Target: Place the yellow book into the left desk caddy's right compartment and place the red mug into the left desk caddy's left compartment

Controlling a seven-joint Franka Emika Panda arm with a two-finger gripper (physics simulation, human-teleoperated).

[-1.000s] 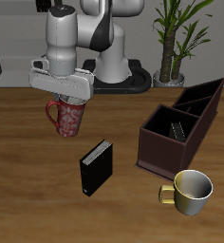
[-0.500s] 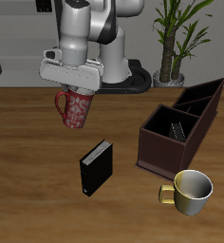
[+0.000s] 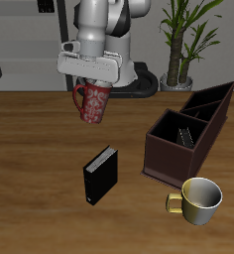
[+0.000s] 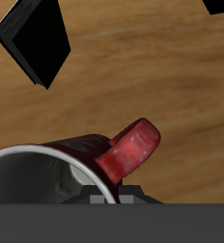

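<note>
My gripper [image 3: 89, 86] is shut on the rim of the red mug [image 3: 93, 103] and holds it in the air, well above the table, behind the black book. The mug's red handle and grey inside fill the wrist view [image 4: 131, 152]. The left desk caddy [image 3: 173, 166], a dark brown box with dividers, stands on the table off to the side of the mug. A small grey-beige book, the yellow book [image 3: 184, 134], lies inside the caddy's large squarish right compartment.
A black book [image 3: 101, 176] stands upright on the table below the mug and also shows in the wrist view [image 4: 36, 43]. A shiny yellow-gold mug [image 3: 198, 198] stands in front of the caddy. A potted plant [image 3: 178, 45] stands behind the table.
My gripper has carried the red mug higher and sideways toward the caddy. The books, the caddy and the gold mug have not moved.
</note>
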